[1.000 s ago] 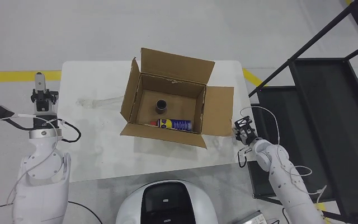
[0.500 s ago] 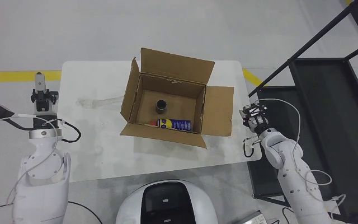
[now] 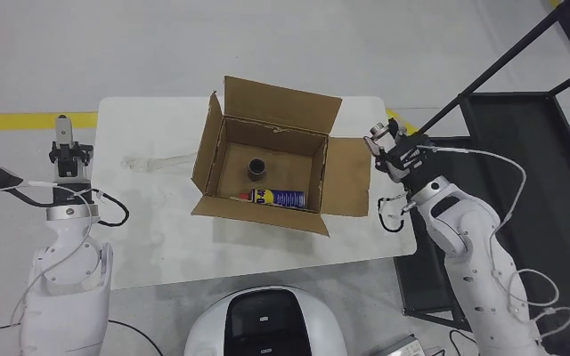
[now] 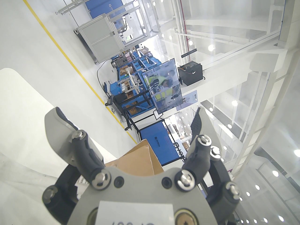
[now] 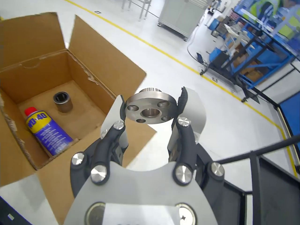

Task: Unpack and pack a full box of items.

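Observation:
An open cardboard box point(image 3: 211, 153) point(image 5: 98, 76) stands in the middle of the white table point(image 3: 142, 231). On its floor lie a blue and yellow spray can point(image 3: 276, 197) point(image 5: 48, 131) with a red cap and a short dark metal cylinder point(image 3: 257, 166) point(image 5: 62, 101). My right gripper point(image 3: 385, 142) point(image 5: 151, 112) hangs above the box's right flap, shut on a round steel flange point(image 5: 150, 111) with bolt holes. My left gripper point(image 3: 68, 153) point(image 4: 127, 127) rests open and empty at the table's left edge, far from the box.
A black metal rack point(image 3: 499, 169) stands just right of the table, close to my right arm. The four box flaps are folded outward. Yellow floor tape point(image 3: 36, 119) runs behind the table.
My right gripper has risen from the table's right edge and swung back and left toward the box, carrying the flange. The left arm has not moved.

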`<action>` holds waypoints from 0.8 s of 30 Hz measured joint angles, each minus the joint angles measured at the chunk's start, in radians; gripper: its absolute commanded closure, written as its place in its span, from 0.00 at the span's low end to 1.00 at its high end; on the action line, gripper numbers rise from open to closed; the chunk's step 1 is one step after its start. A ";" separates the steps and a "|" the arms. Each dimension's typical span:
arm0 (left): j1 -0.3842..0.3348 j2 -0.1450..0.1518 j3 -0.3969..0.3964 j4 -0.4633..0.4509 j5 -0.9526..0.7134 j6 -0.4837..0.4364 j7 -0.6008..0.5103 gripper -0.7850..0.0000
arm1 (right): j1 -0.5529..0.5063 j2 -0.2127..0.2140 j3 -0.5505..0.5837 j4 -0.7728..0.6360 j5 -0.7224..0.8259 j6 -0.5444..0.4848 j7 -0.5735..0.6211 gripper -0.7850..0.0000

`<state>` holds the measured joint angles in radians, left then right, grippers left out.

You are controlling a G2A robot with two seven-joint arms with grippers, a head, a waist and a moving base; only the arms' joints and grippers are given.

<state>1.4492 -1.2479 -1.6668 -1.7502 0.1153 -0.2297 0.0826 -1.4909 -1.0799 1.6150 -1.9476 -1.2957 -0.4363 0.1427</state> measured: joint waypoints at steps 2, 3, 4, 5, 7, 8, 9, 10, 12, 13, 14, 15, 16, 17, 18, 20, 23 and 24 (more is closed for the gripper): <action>0.000 0.000 0.000 0.000 0.000 0.000 0.000 0.00 | 0.069 -0.003 -0.054 0.011 0.023 -0.041 0.032 1.00; 0.000 0.000 0.000 0.000 0.000 0.000 0.000 0.00 | 0.120 -0.006 -0.096 0.026 0.047 -0.067 0.054 1.00; 0.000 0.000 0.000 0.000 0.000 0.000 0.000 0.00 | 0.159 -0.008 -0.129 0.038 0.060 -0.089 0.073 1.00; 0.000 0.000 0.000 0.000 0.000 0.000 0.000 0.00 | 0.199 -0.011 -0.164 0.054 0.076 -0.111 0.091 1.00; 0.000 0.000 0.000 0.000 0.000 0.000 0.000 0.00 | 0.297 -0.020 -0.251 0.110 0.119 -0.160 0.151 1.00; 0.000 0.000 0.000 0.000 0.000 0.000 0.000 0.00 | 0.339 -0.024 -0.291 0.137 0.124 -0.176 0.177 1.00; 0.000 0.000 0.000 0.000 0.000 0.000 0.000 0.00 | 0.393 -0.033 -0.347 0.181 0.134 -0.195 0.214 1.00; 0.000 0.000 0.000 0.000 0.000 0.000 0.000 0.00 | 0.433 -0.040 -0.391 0.215 0.150 -0.211 0.245 1.00; 0.000 0.000 0.000 0.000 0.000 0.000 0.000 0.00 | 0.521 -0.059 -0.494 0.306 0.215 -0.236 0.315 1.00; 0.000 0.000 0.000 0.000 0.000 0.000 0.000 0.00 | 0.557 -0.068 -0.538 0.341 0.233 -0.244 0.347 1.00; 0.000 0.000 0.000 0.000 0.000 0.000 0.000 0.00 | 0.590 -0.079 -0.582 0.377 0.240 -0.248 0.371 1.00; 0.000 0.000 0.000 0.000 0.000 0.000 0.000 0.00 | 0.630 -0.093 -0.640 0.430 0.252 -0.246 0.398 1.00; 0.000 0.000 0.000 0.000 0.000 0.000 0.000 0.00 | 0.660 -0.105 -0.680 0.467 0.264 -0.239 0.416 1.00; 0.000 0.000 0.000 0.000 0.000 0.000 0.000 0.00 | 0.687 -0.118 -0.719 0.506 0.278 -0.229 0.429 1.00; 0.000 0.000 0.000 0.000 0.000 0.000 0.000 0.00 | 0.721 -0.135 -0.768 0.563 0.297 -0.212 0.446 1.00; 0.000 0.000 0.000 0.000 0.000 0.000 0.000 0.00 | 0.771 -0.162 -0.831 0.653 0.312 -0.180 0.466 1.00; 0.000 0.000 0.000 0.000 0.000 0.000 0.000 0.00 | 0.845 -0.208 -0.915 0.808 0.344 -0.132 0.489 1.00; 0.000 0.000 0.000 0.000 0.000 0.000 0.000 0.00 | 0.870 -0.224 -0.940 0.865 0.351 -0.121 0.489 1.00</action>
<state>1.4492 -1.2479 -1.6668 -1.7502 0.1153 -0.2297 0.0826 -0.6213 -1.3041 0.6754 -1.0827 -0.9448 -0.5574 0.6318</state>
